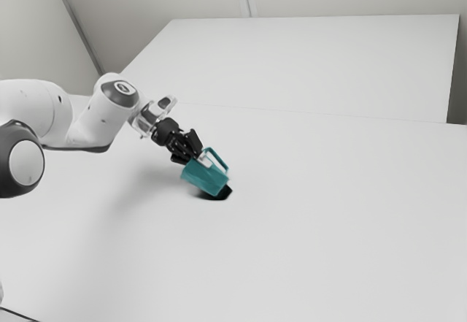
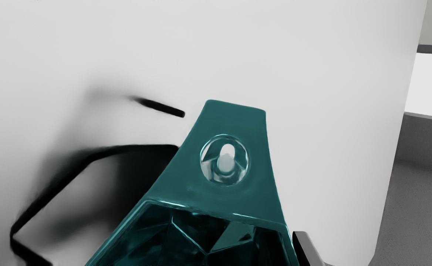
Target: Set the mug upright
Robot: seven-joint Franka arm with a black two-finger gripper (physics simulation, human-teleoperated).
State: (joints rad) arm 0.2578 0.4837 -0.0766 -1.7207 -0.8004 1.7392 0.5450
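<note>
One mug (image 1: 204,177), teal, tilted at the jaws (image 1: 194,151); not upright as it sits now. Exterior view: it slants down toward the view's right, handle (image 1: 217,159) on the upper side, dark shadow (image 1: 217,193) right under the low end. Location: over the tabletop (image 1: 328,220), left of the middle in the exterior view, well apart from the right edge.

Wrist view has part of the hollow inside showing, close to the hand. Can't tell whether the low end touches the tabletop or hangs just above it.

Jaws are right against the mug's upper end. Can't tell how far open they are, or whether they really have hold of it.

Progress, my read: partway at best. Jaws are at the mug, so reach is covered. Left: base flat on the tabletop, mug standing level, then jaws clear of it. Risk: it rolls onto its side if the support is weak.
</note>
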